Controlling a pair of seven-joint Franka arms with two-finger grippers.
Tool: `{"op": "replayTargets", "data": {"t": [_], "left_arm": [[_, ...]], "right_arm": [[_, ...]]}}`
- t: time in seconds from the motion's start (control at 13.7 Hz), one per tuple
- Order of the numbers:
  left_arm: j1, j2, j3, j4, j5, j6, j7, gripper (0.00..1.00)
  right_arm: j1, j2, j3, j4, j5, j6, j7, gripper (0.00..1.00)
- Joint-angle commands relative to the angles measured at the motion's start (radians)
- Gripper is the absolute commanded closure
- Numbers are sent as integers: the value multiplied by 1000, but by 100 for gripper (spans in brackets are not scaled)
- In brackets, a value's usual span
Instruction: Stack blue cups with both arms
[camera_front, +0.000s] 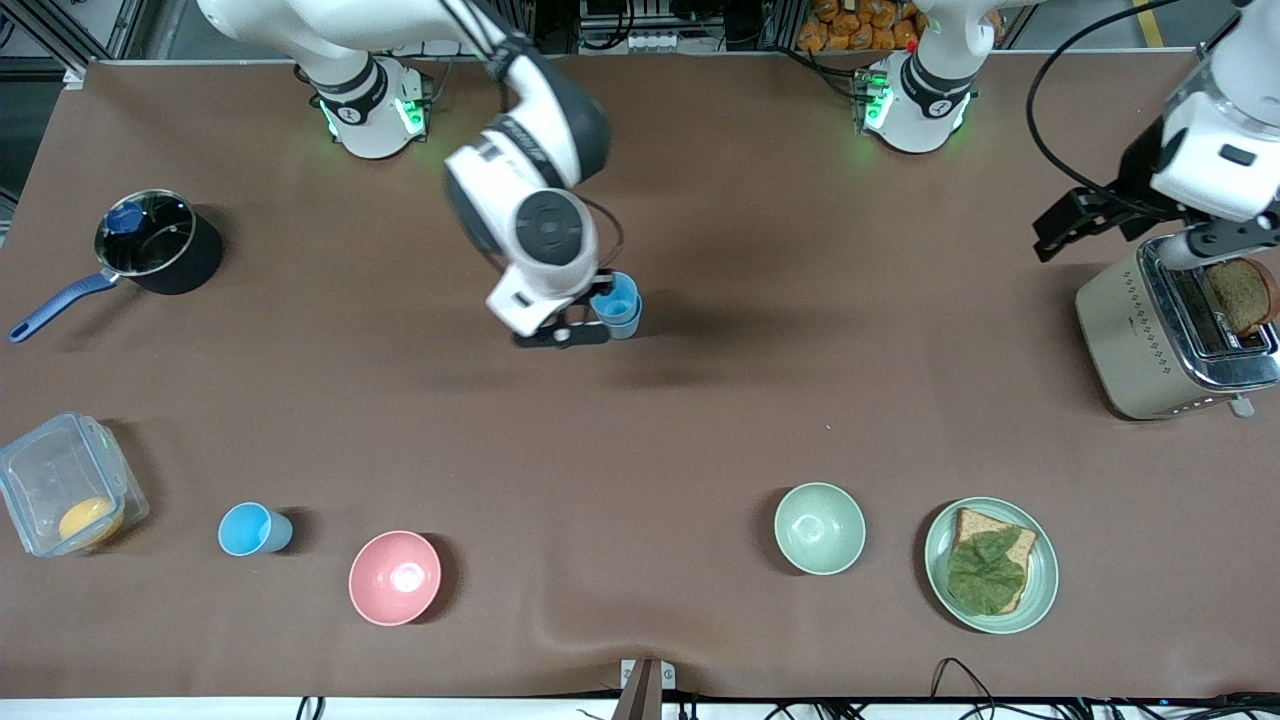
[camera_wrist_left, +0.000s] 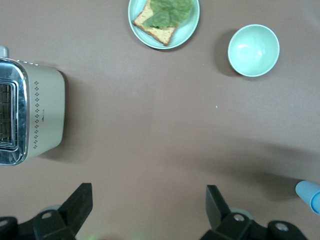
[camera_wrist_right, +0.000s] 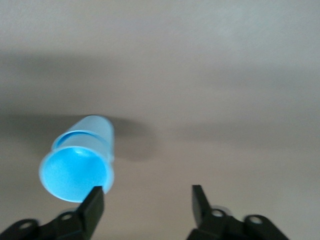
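- Two blue cups (camera_front: 620, 305), one nested in the other, stand upright mid-counter (camera_front: 700, 420), mouths up, long axis vertical.
- A third blue cup (camera_front: 254, 529) stands upright, mouth up, beside the pink bowl (camera_front: 394, 578), nearer the front camera.
- Right hand (camera_front: 566, 333) hovers just beside the stack, fingers spread, holding nothing.
- Left hand (camera_wrist_left: 147, 210) waits above the counter near the toaster (camera_front: 1170, 340), fingers spread, empty.

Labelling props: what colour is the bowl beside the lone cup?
Pink; the bowl shows best in the front view, next to the lone blue cup.
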Motion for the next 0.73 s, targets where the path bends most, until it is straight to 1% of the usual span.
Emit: {"op": "replayTargets", "data": {"t": [0.0, 0.07, 0.29, 0.44, 0.51, 0.66], "left_arm": [[9, 0, -7, 11, -7, -4, 12, 0], [10, 0, -6, 11, -7, -4, 19, 0], [12, -6, -2, 11, -6, -10, 24, 0], [12, -7, -1, 12, -6, -11, 23, 0], [12, -9, 2, 12, -6, -10, 23, 0], [12, -9, 4, 12, -12, -10, 21, 0]], "right_arm": [[-170, -65, 18, -21, 3, -60, -217, 0], [-218, -81, 17, -25, 3, -72, -266, 0], [-414, -120, 18, -68, 3, -95, -411, 0], [-483, -187, 18, -112, 3, -101, -445, 0], [-507, -235, 18, -148, 3, -91, -446, 0], [-559, -292, 18, -174, 5, -54, -480, 0]]}}
